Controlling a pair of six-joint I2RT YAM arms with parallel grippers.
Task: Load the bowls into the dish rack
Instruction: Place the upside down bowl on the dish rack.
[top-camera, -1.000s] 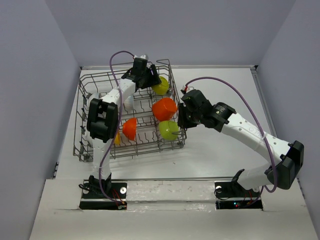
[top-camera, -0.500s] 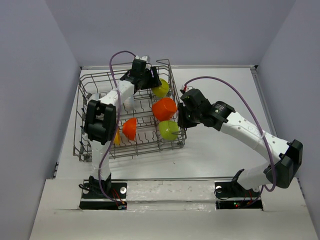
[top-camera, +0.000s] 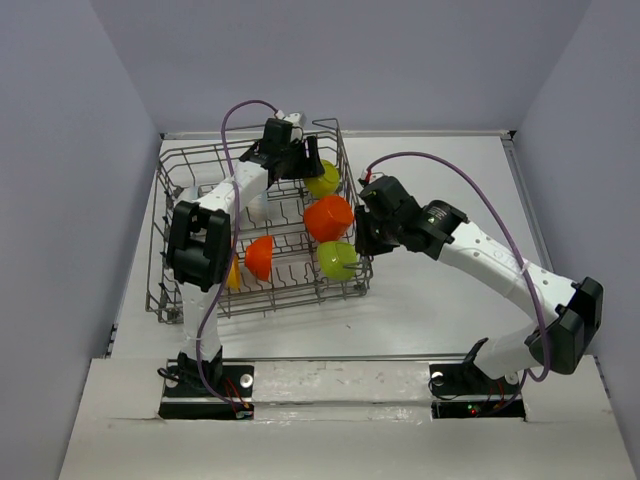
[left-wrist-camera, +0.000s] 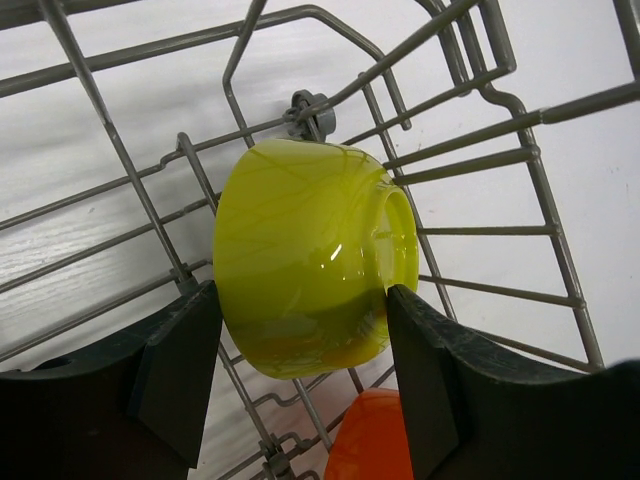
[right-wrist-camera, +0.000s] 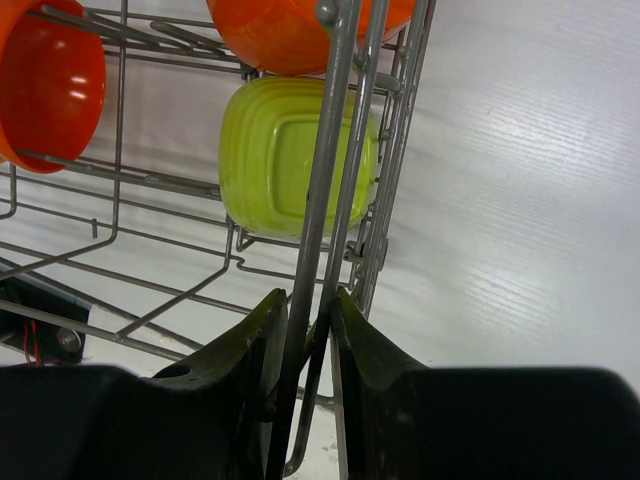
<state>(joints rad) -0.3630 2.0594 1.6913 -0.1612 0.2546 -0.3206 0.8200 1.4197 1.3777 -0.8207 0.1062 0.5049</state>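
Note:
The grey wire dish rack (top-camera: 260, 300) stands on the left of the table. At its back right corner my left gripper (top-camera: 303, 165) is shut on a round lime green bowl (top-camera: 322, 180), which lies on its side against the rack wires (left-wrist-camera: 480, 165). In the left wrist view both fingers press the bowl (left-wrist-camera: 310, 260). My right gripper (top-camera: 362, 235) is shut on the rack's right side wall, with two top rails (right-wrist-camera: 335, 150) between its fingers (right-wrist-camera: 265, 340). An orange bowl (top-camera: 328, 217), a squarish lime bowl (top-camera: 337, 260) and a red-orange bowl (top-camera: 259, 257) sit in the rack.
A yellow-orange bowl (top-camera: 233, 275) shows partly behind the left arm near the rack's front left. Bare white table (top-camera: 450, 180) lies right of the rack. Grey walls close in the table at the back and both sides.
The left arm's elbow has drifted slightly to the front and left, and the gripper with the lime bowl has barely shifted. The right gripper stays clamped on the rack wall.

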